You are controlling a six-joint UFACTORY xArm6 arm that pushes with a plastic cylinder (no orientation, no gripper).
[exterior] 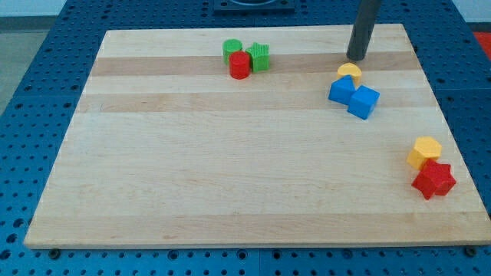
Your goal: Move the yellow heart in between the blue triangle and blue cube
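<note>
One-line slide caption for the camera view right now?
My tip sits just above the yellow heart, which touches the blue triangle beside the blue cube.

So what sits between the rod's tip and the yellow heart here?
Nothing: in the camera view only a short strip of bare board separates my tip from the yellow heart, which touches the blue triangle beside the blue cube.

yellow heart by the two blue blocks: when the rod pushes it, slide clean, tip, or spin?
Probably slides: the yellow heart looks low and flat-bottomed on the smooth wooden board. It may jam or drag its neighbours, since it appears to touch the blue triangle beside the blue cube. My tip sits just above it toward the view's top; an off-centre push could spin it.
</note>
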